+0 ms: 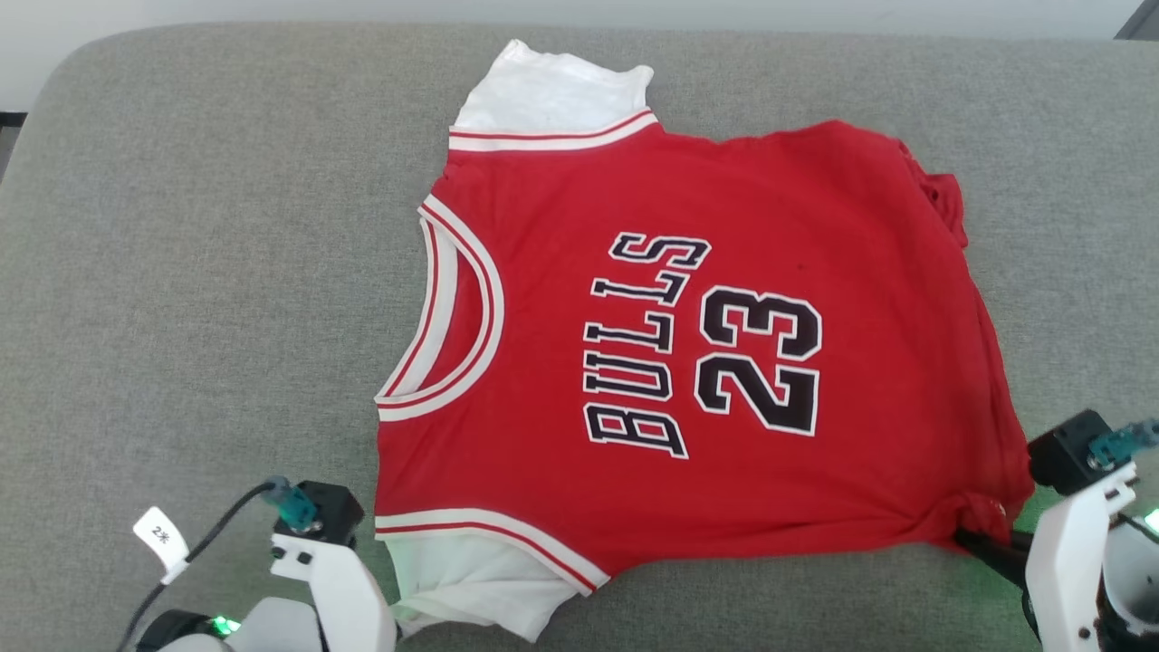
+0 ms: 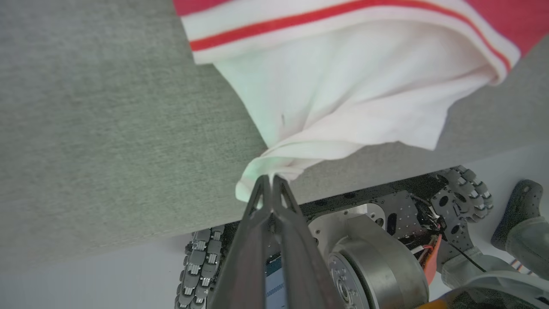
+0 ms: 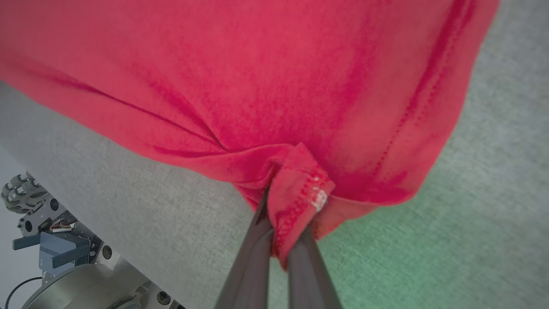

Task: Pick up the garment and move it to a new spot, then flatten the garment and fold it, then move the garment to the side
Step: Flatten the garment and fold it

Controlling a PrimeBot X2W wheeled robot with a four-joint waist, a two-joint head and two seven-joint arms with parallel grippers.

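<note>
- The red jersey-style T-shirt [image 1: 688,362], with white short sleeves and a black "23" on the chest, is lying front up on the grey fabric-covered desk [image 1: 181,272]. Its neck is pointing to the robot's left and its hem to the right, and the body is mostly spread out.
- The left gripper [image 2: 271,182] is clenching the tip of the near white sleeve [image 2: 343,98]. Its two dark fingers are pressing together on a gathered bit of cloth close to the desk's near edge.
- The right gripper [image 3: 283,214] is grasping the near hem corner [image 3: 300,189], with red fabric bunching and curling over its fingers.
- Judging by how it is lying, the T-shirt is sitting at its spot and the flattening is under way, with both arms seeming to be drawing the near edge taut.
- The far hem corner [image 1: 937,204] is looking crumpled, and creases are running out from both pinched points, so the smoothing is looking unfinished.
- No fold is showing in the body, so the folding and the move to the side are waiting to be done.
</note>
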